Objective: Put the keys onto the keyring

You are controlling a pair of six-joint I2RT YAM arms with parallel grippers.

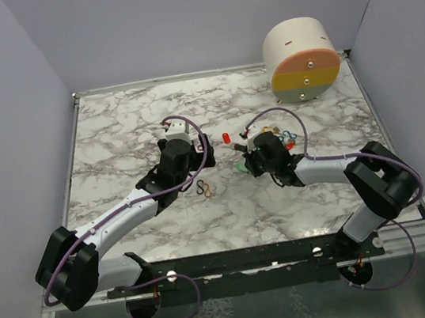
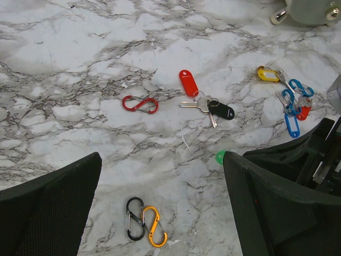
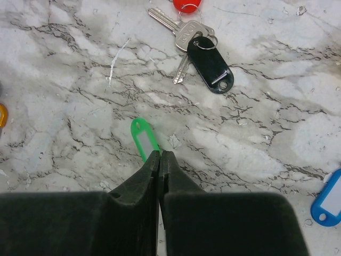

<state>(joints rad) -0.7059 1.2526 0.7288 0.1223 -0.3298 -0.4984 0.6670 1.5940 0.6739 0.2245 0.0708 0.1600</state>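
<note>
Right wrist view shows the right gripper [image 3: 160, 156] pinched shut on the near end of a green key [image 3: 144, 138] tag lying flat on the marble table [image 3: 277, 133]. The left gripper [image 2: 162, 165] hangs wide open and empty. The red and black tags [image 2: 205, 104] lie on rings with two keys beyond it, and more tags sit further right. Some keys already look threaded on rings, so not all the work seems left.

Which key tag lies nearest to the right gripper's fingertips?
The green tag: it touches the shut right gripper; the black tag and red tag lie farther off.
</note>
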